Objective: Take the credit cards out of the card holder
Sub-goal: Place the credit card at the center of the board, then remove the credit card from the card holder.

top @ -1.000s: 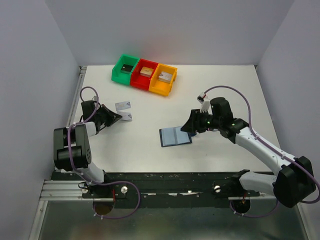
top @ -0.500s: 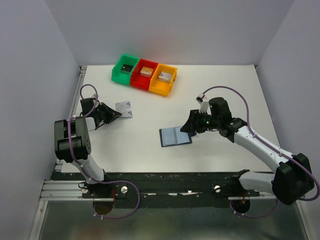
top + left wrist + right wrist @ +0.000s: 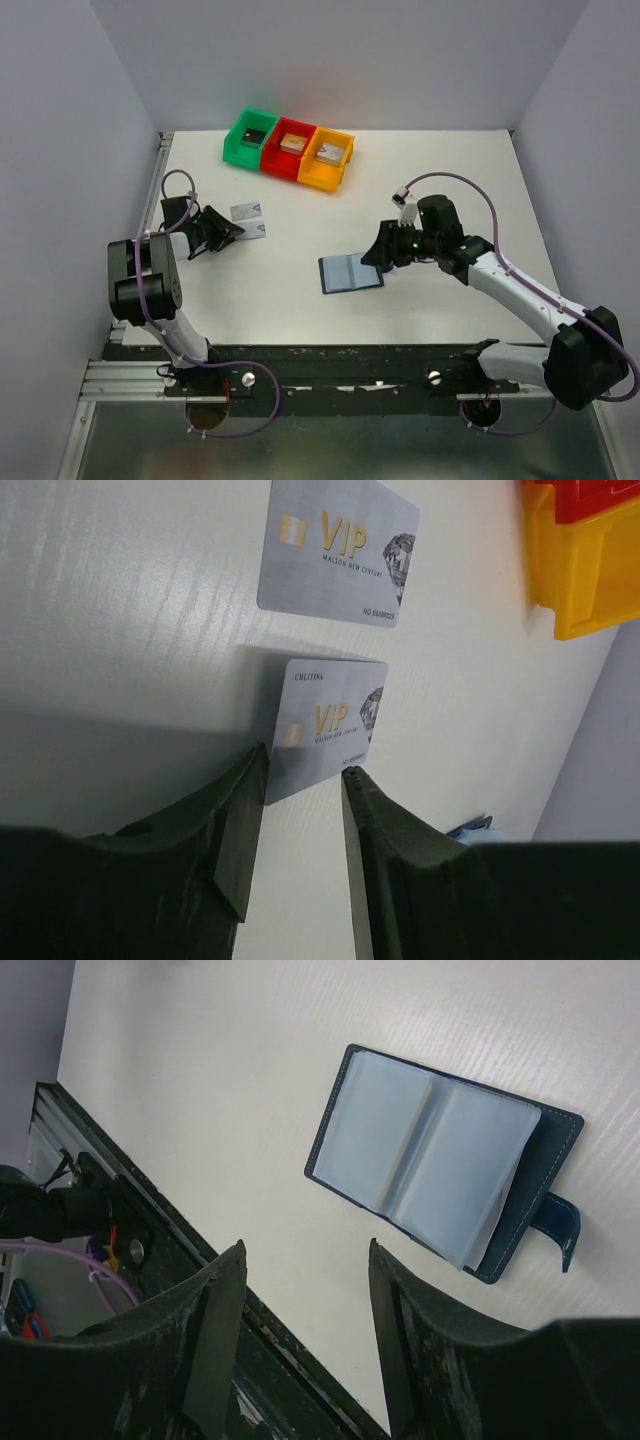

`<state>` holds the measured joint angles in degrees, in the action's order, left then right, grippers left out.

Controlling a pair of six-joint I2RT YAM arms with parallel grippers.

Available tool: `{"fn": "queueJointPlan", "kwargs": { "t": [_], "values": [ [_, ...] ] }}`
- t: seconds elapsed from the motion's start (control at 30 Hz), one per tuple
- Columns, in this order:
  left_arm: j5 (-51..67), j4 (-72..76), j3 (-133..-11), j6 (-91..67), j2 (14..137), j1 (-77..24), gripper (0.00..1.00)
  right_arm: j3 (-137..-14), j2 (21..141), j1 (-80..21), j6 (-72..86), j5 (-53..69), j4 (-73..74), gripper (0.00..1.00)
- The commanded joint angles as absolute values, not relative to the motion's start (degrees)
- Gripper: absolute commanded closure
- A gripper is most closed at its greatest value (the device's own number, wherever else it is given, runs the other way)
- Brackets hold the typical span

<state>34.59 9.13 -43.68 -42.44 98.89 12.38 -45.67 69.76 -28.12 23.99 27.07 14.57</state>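
The left gripper (image 3: 305, 770) has parted its jaws since a second ago. The released VIP card (image 3: 325, 730) now sits near the tabletop's left edge, just beside the other VIP card (image 3: 335, 555). Its near end lies between the fingers, and I cannot tell whether it lies fully flat. A crooked pull-back could drag it, or shove it onto its neighbour. Seen from above, its long axis runs left to right, in line with the gripper. Its far end points roughly towards the open card holder (image 3: 350, 272) mid-tabletop, where the right gripper (image 3: 305, 1250) hovers, jaws apart and empty.
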Motion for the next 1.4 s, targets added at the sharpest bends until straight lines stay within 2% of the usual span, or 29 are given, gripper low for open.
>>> {"fn": "queueJointPlan", "kwargs": {
  "t": [0.0,0.2,0.3,0.4,0.43,0.47,0.5,0.57,0.6,0.63,0.73,0.9,1.07,1.37],
  "values": [
    [30.07,3.08,-45.79,-39.47,95.37,13.18,0.52,-45.97,69.61,-28.3,22.68,25.67,16.34,0.4],
    [22.6,-3.76,-47.54,-38.93,90.45,13.45,0.39,-46.67,68.64,-28.3,23.2,21.2,18.89,0.38],
    [19.17,-6.67,-47.2,-40.42,87.46,13.45,0.37,-45.53,66.8,-28.3,25.04,15.05,18.9,0.35],
    [14.79,-7.9,-45.71,-41.22,81.93,11.87,0.32,-44.47,66.44,-28.21,26.72,11.61,18.81,0.27],
    [12.24,-8.78,-45.36,-40.96,79.65,10.65,0.31,-44.39,67.14,-27.95,26.98,11.6,19.07,0.22],
    [8.74,-9.83,-45.09,-40.35,77.54,8.46,0.31,-44.47,68.02,-27.51,27.42,11.86,19.33,0.09],
    [5.31,-10.54,-44.65,-39.73,75.08,5.39,0.3,-44.56,69.59,-27.07,27.86,12.13,19.42,0.08],
    [-3.47,-12.74,-44.04,-38.85,71.21,-1.54,0.22,-45.26,72.41,-26.37,28.47,12.48,20.47,0.08],
    [-6.82,-13.53,-43.51,-39.11,69.45,-4.45,0.1,-45.52,73.47,-26.28,28.74,12.05,20.83,0.08],
    [-9.81,-14.14,-42.9,-39.81,67.61,-7.79,0.04,-45.61,74.35,-26.19,28.57,11.69,21.0,0.09],
    [-15.2,-16.25,-41.31,-45.07,64.08,-12.82,0.01,-44.48,74.45,-26.28,28.21,9.24,20.39,0.11],
    [-7.49,-13.11,-36.66,-53.0,62.4,-13.71,0.01,-42.1,73.74,-26.28,27.6,6.95,18.81,0.15],
    [10.78,1.54,-30.86,-53.69,63.36,-13.18,0.01,-42.63,76.46,-25.75,28.65,3.35,21.0,0.2],
    [12.74,4.83,-31.46,-50.98,68.02,-23.81,0.07,-47.28,84.9,-24.96,28.56,2.81,21.97,0.36]
  ]
}}
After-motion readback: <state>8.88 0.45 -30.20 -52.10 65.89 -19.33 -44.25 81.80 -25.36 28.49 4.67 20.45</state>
